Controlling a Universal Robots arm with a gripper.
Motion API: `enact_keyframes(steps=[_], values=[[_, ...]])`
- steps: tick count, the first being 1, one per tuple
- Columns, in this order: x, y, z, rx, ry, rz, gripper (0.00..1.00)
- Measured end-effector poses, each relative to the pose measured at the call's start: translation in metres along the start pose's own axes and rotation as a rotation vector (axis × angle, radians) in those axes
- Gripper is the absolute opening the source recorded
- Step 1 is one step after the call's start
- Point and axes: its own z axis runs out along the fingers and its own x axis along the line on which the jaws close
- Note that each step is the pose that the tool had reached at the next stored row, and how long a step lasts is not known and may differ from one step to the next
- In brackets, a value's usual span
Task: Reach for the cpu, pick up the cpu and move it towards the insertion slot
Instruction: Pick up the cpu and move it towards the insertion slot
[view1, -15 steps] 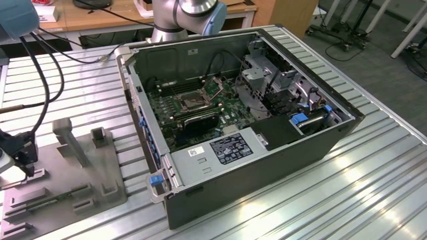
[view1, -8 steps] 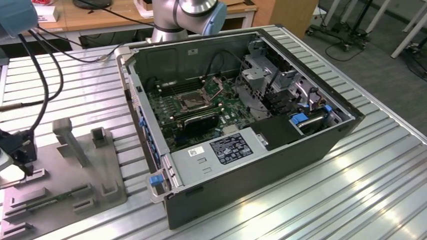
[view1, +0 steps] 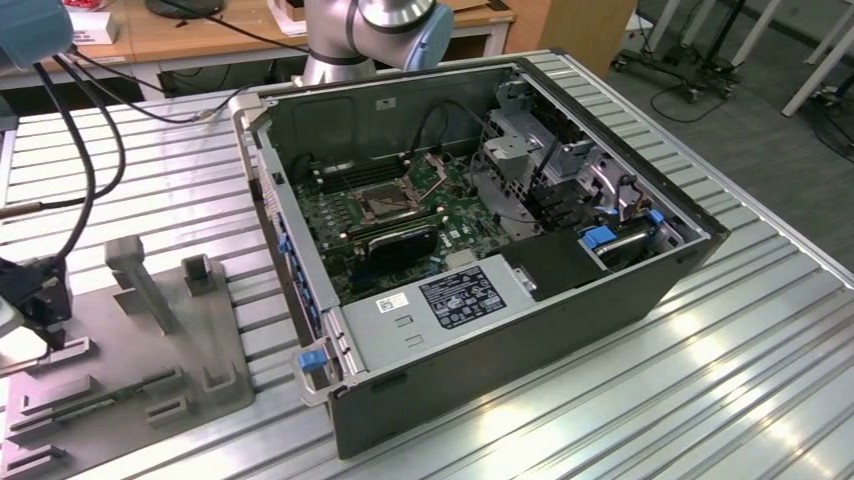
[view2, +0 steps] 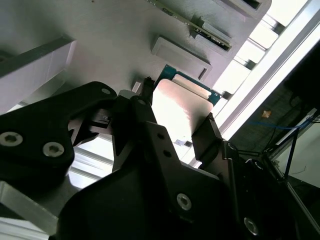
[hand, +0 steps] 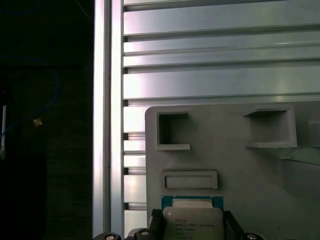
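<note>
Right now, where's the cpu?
In both wrist views the cpu sits at the end effector, over the grey tray, next to its shallow rectangular recess.

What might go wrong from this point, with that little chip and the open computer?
1. The gripper is at the cpu by the grey tray. A poor hold might let the chip tilt or drop onto the slatted table.
2. The insertion slot lies low inside the computer case, walled in and near cables, so the arm may knock something on the way in.
</note>
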Motion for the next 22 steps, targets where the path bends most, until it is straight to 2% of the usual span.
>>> enact_keyframes(steps=[22], values=[[0.0000,0.0003,-0.0092,0.0001,0.0001,0.000,0.55]])
